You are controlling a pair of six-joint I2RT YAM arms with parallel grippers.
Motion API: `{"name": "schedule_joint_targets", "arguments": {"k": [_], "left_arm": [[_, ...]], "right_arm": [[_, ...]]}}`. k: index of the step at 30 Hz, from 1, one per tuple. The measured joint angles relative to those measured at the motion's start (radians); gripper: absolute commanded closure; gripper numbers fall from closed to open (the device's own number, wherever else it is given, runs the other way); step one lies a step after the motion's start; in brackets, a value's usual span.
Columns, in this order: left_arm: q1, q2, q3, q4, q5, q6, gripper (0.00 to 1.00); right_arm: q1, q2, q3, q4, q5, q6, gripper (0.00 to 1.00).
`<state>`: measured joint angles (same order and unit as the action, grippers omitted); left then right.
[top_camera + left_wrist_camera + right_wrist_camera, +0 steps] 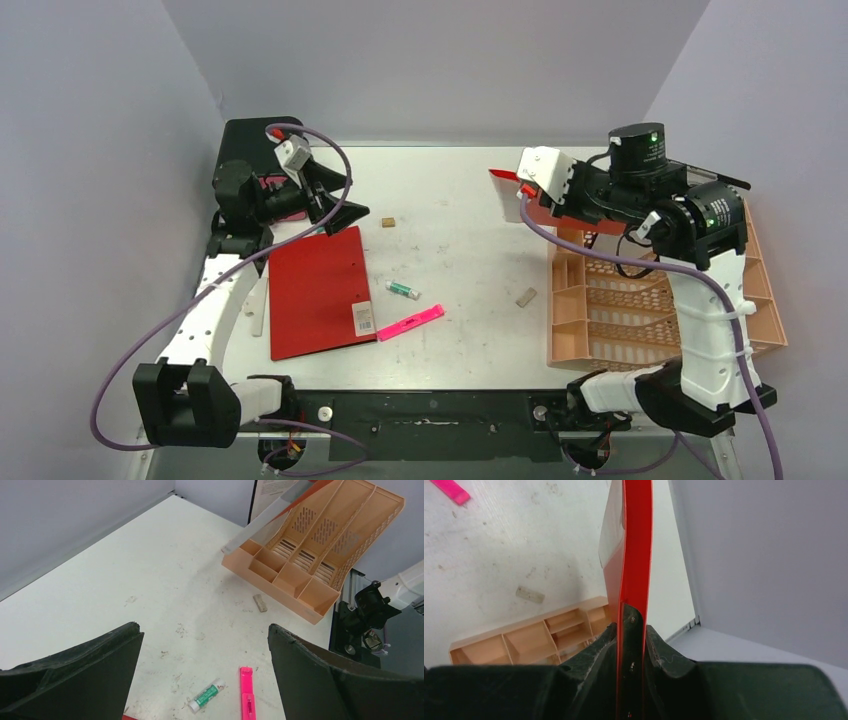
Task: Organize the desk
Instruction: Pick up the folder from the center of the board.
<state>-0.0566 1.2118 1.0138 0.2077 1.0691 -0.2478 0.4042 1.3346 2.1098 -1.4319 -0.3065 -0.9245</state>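
The white, scuffed worktop [455, 195] spread out ahead of both arms and carried everything else. On its right side lay the orange file rack [620, 310], its long slots running left to right in the top view, with the right arm reaching over it. Left of centre a flat red folder [315, 290] lay with its long axis running near to far, a barcode label at its near right corner. A black drawer box [250, 135] sat in the far left corner, largely covered by the left arm.

The right claw [633, 630] was clamped narrow on a second red folder [636, 540], held on edge above the rack's far left corner. The wrist view showed this folder edge-on, rising away from the claw, with the rack below and to the left. By my judgement the coming move turned on this: the folder's edge would have to line up with a slot, and the right arm was plainly the nearer one. The left claw [202, 630] stood wide with nothing between its fingers, just past the flat folder's far edge, facing across the worktop toward the rack.

Between the folder and the rack lay a pink highlighter [411, 322], a green-and-white tube [403, 290] and a small tan block [526, 297].

Which slot sat under the held folder could not be made out, and the tube's kind was too small to tell.
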Motion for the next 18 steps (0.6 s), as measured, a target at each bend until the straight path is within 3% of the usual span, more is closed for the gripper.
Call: {"name": "schedule_joint_targets", "arguments": {"k": [13,18], "left_arm": [[-0.012,0.003,0.004,-0.145,-0.053,0.124,0.04],[-0.156,0.105,0.114,-0.258,-0.155,0.262,0.04]], "right_arm": [[-0.064,-0.231,-0.193,-0.023,0.161,-0.018,0.95],[-0.086,-0.289,-0.231,-0.031,0.142,-0.017,0.95]]}}
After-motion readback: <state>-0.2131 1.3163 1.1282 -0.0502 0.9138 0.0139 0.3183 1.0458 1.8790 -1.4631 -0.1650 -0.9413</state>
